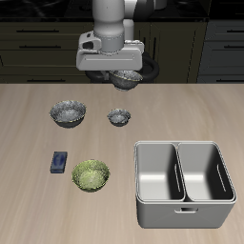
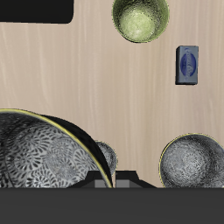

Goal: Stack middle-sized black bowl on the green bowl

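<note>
My gripper [image 1: 126,72] is shut on the rim of the middle-sized black bowl [image 1: 127,78] and holds it in the air above the back of the table. In the wrist view this bowl [image 2: 44,157] fills the near field, with a silvery mottled inside, right at the gripper [image 2: 114,180]. The green bowl [image 1: 91,174] stands on the table near the front edge, well apart from the gripper; it also shows in the wrist view [image 2: 140,19]. Its inside is yellow-green and veined, and it holds nothing.
The wider dark mottled bowl [image 1: 69,114] [image 2: 191,162] and the smallest dark bowl [image 1: 119,116] [image 2: 107,156] stand on the table below the gripper. A small blue box [image 1: 59,162] [image 2: 186,65] lies beside the green bowl. A grey two-compartment bin [image 1: 183,181] stands near the front edge.
</note>
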Controlling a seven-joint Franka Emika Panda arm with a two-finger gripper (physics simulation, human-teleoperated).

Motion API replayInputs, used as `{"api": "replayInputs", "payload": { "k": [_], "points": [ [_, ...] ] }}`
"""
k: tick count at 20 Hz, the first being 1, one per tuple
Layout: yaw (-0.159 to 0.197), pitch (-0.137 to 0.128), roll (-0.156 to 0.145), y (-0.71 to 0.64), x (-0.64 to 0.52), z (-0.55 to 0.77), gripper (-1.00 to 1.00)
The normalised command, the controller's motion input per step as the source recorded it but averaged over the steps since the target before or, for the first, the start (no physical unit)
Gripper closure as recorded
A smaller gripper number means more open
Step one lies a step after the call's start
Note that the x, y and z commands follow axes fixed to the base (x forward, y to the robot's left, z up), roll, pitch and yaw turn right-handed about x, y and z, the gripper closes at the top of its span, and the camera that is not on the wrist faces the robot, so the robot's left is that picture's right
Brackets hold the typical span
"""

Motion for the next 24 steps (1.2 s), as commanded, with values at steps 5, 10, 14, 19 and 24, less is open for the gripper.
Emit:
{"api": "replayInputs", "payload": {
  "k": [5, 10, 14, 19, 24],
  "points": [
    [-0.009, 0.052, 0.015, -0.22, 0.16, -0.02, 1.0],
    [0.004, -0.027, -0.005, -0.41, 0.21, 0.19, 1.0],
    [0.027, -0.018, -0.041, -0.39, 0.34, 0.13, 1.0],
    [-0.007, -0.001, -0.005, -0.23, 0.28, 0.07, 1.0],
    [0.016, 0.004, 0.009, -0.18, 0.32, 0.0, 1.0]
  ]
}}
